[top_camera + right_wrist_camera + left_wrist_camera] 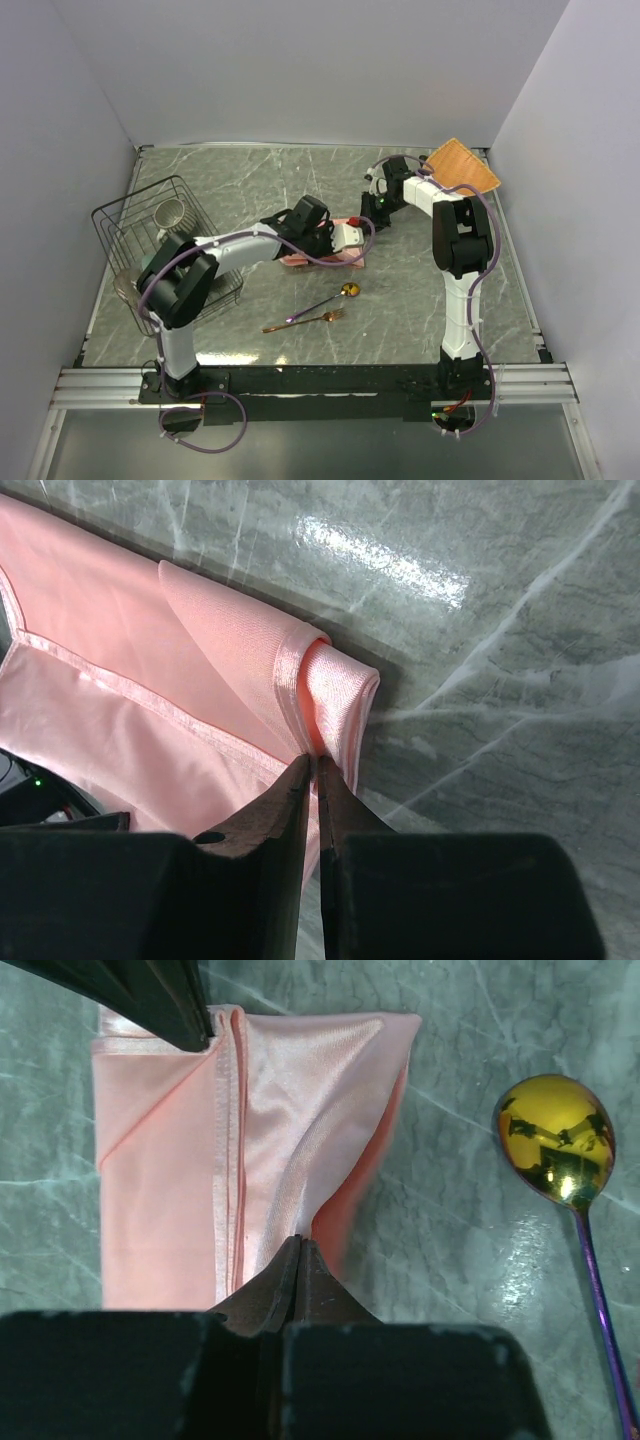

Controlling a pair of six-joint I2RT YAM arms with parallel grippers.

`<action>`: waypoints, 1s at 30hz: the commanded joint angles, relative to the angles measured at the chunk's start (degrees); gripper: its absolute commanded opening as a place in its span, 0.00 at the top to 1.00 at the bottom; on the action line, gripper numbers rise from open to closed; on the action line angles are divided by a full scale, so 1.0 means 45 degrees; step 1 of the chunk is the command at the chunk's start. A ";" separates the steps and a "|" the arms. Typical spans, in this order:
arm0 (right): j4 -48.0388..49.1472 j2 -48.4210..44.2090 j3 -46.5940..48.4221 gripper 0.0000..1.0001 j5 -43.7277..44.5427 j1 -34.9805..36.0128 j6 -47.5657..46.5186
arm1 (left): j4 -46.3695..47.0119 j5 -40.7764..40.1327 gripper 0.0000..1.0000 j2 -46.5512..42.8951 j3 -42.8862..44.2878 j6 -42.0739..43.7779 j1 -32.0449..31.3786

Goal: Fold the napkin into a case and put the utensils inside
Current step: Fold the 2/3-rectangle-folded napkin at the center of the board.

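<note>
The salmon-pink napkin lies folded in layers on the marble table, mid-table. My left gripper is shut on a fold at its near edge. At the right end, my right gripper is shut on a rolled, hemmed corner of the cloth; its dark fingers show in the left wrist view's top corner. The gold spoon with a purplish handle lies on the table beside the napkin. The gold fork rests just in front of the spoon.
A black wire rack with a cup and other crockery stands at the left. An orange-tan woven mat lies at the back right corner, behind the right arm. Grey walls close in the table's back and sides.
</note>
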 commanded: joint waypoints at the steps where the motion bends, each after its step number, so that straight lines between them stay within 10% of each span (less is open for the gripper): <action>1: -0.0281 0.0459 0.0240 0.85 0.1046 0.0079 -0.0570 | -0.1005 0.1460 0.99 0.0624 0.1303 -0.0626 0.0570; 9: -0.0398 0.0596 0.0473 0.85 0.1007 0.0119 -0.0667 | -0.2840 0.3120 0.99 0.2323 0.4176 -0.1527 0.1861; 17: -0.0516 0.0733 0.0630 0.85 0.1007 0.0138 -0.0745 | -0.1322 0.2246 0.60 0.0626 0.1117 -0.0081 0.0926; 30: -0.0516 0.0792 0.0670 0.85 0.0987 0.0138 -0.0706 | 0.0731 -0.0899 0.55 0.1152 -0.0881 0.0230 -0.0599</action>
